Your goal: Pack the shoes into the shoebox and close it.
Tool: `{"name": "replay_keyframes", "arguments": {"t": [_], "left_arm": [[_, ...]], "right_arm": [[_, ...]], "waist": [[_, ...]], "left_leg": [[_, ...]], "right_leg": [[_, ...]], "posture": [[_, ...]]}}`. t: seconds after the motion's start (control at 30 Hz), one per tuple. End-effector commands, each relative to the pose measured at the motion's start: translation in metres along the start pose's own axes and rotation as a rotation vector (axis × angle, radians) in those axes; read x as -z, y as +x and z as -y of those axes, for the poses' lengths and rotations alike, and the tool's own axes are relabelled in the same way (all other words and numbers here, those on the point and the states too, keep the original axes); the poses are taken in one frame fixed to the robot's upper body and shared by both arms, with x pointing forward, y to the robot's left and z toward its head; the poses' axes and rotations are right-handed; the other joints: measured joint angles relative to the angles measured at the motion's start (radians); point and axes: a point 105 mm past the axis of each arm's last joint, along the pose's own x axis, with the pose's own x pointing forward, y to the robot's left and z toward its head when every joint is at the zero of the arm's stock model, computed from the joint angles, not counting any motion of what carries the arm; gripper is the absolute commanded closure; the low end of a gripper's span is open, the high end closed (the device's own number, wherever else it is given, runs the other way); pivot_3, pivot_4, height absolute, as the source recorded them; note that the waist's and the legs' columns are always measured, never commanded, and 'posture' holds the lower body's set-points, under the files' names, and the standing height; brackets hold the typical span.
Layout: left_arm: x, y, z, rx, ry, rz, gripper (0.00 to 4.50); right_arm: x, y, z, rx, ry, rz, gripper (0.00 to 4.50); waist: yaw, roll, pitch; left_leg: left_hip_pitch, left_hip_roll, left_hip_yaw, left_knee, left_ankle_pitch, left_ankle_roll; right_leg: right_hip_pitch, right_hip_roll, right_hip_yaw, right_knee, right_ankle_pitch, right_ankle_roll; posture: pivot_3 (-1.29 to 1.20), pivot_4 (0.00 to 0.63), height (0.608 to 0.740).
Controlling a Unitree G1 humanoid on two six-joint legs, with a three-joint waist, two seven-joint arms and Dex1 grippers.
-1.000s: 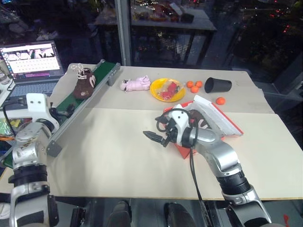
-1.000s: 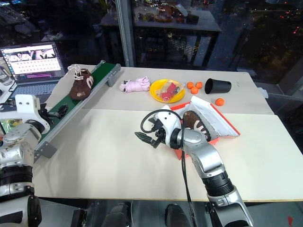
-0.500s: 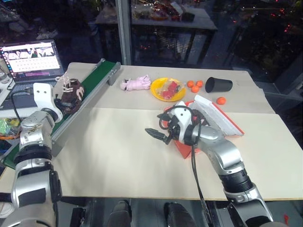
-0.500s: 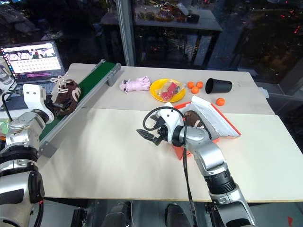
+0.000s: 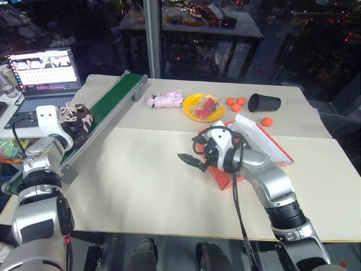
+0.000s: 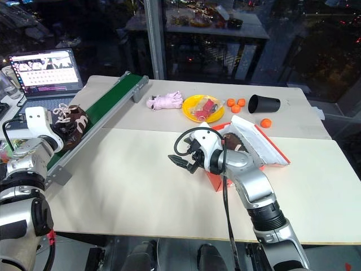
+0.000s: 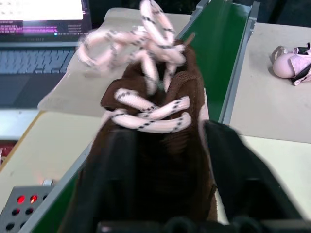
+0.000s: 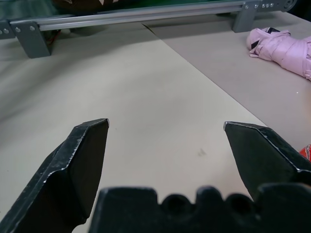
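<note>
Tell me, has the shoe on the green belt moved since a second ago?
Yes. The shoe has travelled down the conveyor belt, away from its far end near the pink plush toy. It now sits between the left gripper fingers.

— What's the table (image 5: 141, 186) carrying from where you sit?

— I see a green conveyor belt (image 5: 107, 107) running along its left side, with one brown shoe (image 5: 76, 119) on it near my left pincer (image 7: 160, 194). At the far edge I see a pink plush toy (image 5: 163, 100), then just beside it a yellow plate (image 5: 192, 113) with red bits in it.

— And to the right?

— Small orange balls (image 5: 236, 104), a black cup (image 5: 263, 103) lying on its side, one more orange ball (image 5: 267, 121), and the red-orange shoebox (image 5: 265, 144), open, nearer me. A laptop (image 5: 44, 70) stands off the far left corner.
</note>
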Motion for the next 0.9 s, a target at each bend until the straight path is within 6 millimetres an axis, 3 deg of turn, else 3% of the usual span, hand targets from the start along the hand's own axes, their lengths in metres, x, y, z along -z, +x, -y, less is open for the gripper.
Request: {"name": "replay_keyframes", "arguments": {"t": [0.03, 0.13, 0.23, 0.33, 0.47, 0.57, 0.67, 0.77, 0.9], "left_arm": [[-0.010, 0.001, 0.008, 0.031, -0.010, 0.033, 4.35], [-0.024, 0.001, 0.013, 0.033, 0.003, 0.080, 4.44], [-0.051, 0.001, 0.036, 0.113, -0.014, 0.167, 4.44], [-0.080, -0.004, 0.074, 0.254, -0.025, 0.245, 4.44], [-0.120, -0.025, 0.165, 0.564, -0.052, 0.327, 4.44], [-0.131, -0.037, 0.204, 0.691, -0.058, 0.338, 4.44], [-0.137, -0.047, 0.233, 0.781, -0.066, 0.342, 4.44], [-0.144, -0.065, 0.275, 0.953, -0.079, 0.347, 4.44], [-0.145, -0.068, 0.295, 1.023, -0.094, 0.337, 4.44]], "right_arm": [[-0.019, -0.001, 0.001, 0.002, -0.057, 0.041, 0.00], [-0.020, 0.000, 0.001, 0.002, -0.059, 0.042, 0.00], [-0.025, 0.001, 0.003, 0.010, -0.030, 0.073, 0.00], [-0.044, -0.002, 0.011, 0.032, 0.086, 0.175, 0.00], [-0.089, -0.014, 0.039, 0.095, 0.368, 0.421, 0.00], [-0.105, -0.022, 0.051, 0.099, 0.511, 0.514, 0.00], [-0.114, -0.028, 0.061, 0.098, 0.638, 0.573, 0.00], [-0.119, -0.033, 0.067, 0.069, 0.796, 0.624, 0.00], [-0.117, -0.037, 0.064, 0.032, 0.889, 0.636, 0.00]], "waist": [[0.004, 0.000, 0.000], [0.009, 0.000, 0.000], [0.010, -0.001, 0.000], [0.007, -0.001, 0.000], [0.005, -0.002, 0.001], [0.004, -0.001, 0.000], [-0.006, -0.001, 0.000], [-0.017, -0.001, 0.000], [-0.029, -0.001, 0.001]], "left_leg": [[0.000, 0.000, 0.000, 0.000, 0.000, 0.000], [0.000, 0.000, 0.000, 0.000, 0.000, 0.000], [-0.001, 0.000, 0.000, 0.000, 0.000, 0.000], [-0.002, 0.000, 0.000, 0.000, 0.000, -0.001], [-0.003, 0.000, 0.000, 0.001, 0.001, -0.001], [-0.003, 0.000, -0.001, 0.001, 0.001, 0.000], [-0.002, 0.000, -0.001, 0.001, 0.001, 0.000], [-0.002, 0.000, -0.001, 0.001, 0.001, 0.000], [-0.002, 0.000, -0.002, 0.001, 0.001, 0.000]], "right_leg": [[0.000, 0.000, 0.000, 0.000, 0.000, 0.000], [0.000, 0.000, 0.000, 0.000, 0.000, 0.000], [0.000, 0.000, 0.000, 0.000, 0.000, 0.000], [-0.001, 0.000, -0.001, -0.001, 0.000, 0.000], [-0.001, 0.000, -0.001, 0.000, 0.000, 0.000], [0.000, 0.000, -0.001, 0.000, 0.000, 0.000], [0.000, 0.000, -0.001, 0.000, 0.000, 0.000], [0.000, 0.000, 0.000, 0.001, 0.000, 0.000], [0.000, 0.000, 0.000, 0.000, 0.000, 0.000]], "posture": [[0.00, 0.150, 0.736], [0.00, 0.150, 0.736], [0.00, 0.150, 0.736], [0.00, 0.150, 0.736], [0.00, 0.150, 0.736], [0.00, 0.150, 0.736], [0.00, 0.150, 0.736], [0.00, 0.150, 0.736], [0.00, 0.150, 0.736]]}}
